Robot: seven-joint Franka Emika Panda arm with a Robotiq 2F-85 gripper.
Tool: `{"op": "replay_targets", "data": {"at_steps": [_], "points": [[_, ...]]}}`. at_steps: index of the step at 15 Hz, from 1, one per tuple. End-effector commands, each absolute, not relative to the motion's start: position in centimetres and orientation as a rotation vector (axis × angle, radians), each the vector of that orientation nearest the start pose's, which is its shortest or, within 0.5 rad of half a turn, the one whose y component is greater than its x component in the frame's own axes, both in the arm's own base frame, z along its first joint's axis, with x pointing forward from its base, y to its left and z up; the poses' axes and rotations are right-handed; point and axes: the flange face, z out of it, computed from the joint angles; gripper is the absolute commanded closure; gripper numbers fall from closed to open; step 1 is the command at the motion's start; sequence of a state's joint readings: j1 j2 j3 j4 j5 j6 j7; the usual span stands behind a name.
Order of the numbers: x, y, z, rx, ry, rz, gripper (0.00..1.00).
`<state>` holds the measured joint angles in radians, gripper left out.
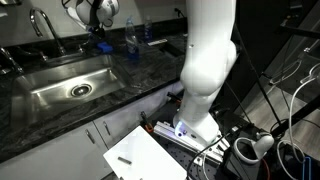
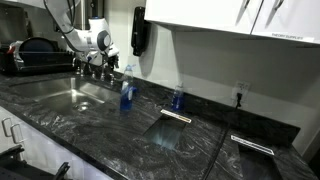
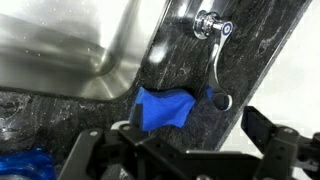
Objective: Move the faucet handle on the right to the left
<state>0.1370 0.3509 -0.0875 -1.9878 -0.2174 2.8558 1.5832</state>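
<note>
In the wrist view the faucet handle point(image 3: 216, 58) is a short chrome lever on a round base at the top right, lying on the dark marble counter with its tip pointing toward me. A small blue object point(image 3: 165, 108) lies just left of the lever's tip. My gripper point(image 3: 185, 150) is open; its black fingers stand apart at the bottom of the view, just short of the lever's tip and the blue object. In both exterior views the gripper point(image 1: 100, 30) point(image 2: 99, 52) hovers over the counter behind the sink, right of the tall gooseneck spout point(image 1: 41, 24).
The steel sink basin point(image 1: 70, 88) point(image 3: 70, 45) lies beside the handle. Blue soap bottles point(image 1: 130, 40) point(image 2: 127, 90) point(image 2: 178, 97) stand on the counter. A dish rack point(image 2: 30, 52) sits at the far end. The white arm point(image 1: 210, 60) stands at the counter's edge.
</note>
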Motion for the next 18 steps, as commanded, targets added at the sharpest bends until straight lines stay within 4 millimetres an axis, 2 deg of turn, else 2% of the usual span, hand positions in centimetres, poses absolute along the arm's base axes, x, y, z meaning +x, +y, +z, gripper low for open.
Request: {"op": "replay_targets", "data": {"at_steps": [1, 11, 18], "points": [[64.6, 4.8, 34.4, -2.199, 1.721, -0.65, 0.0], [67.2, 6.2, 32.6, -2.208, 1.686, -0.683, 0.0], [70.0, 5.6, 32.1, -2.155, 1.681, -0.77, 0.0]]}}
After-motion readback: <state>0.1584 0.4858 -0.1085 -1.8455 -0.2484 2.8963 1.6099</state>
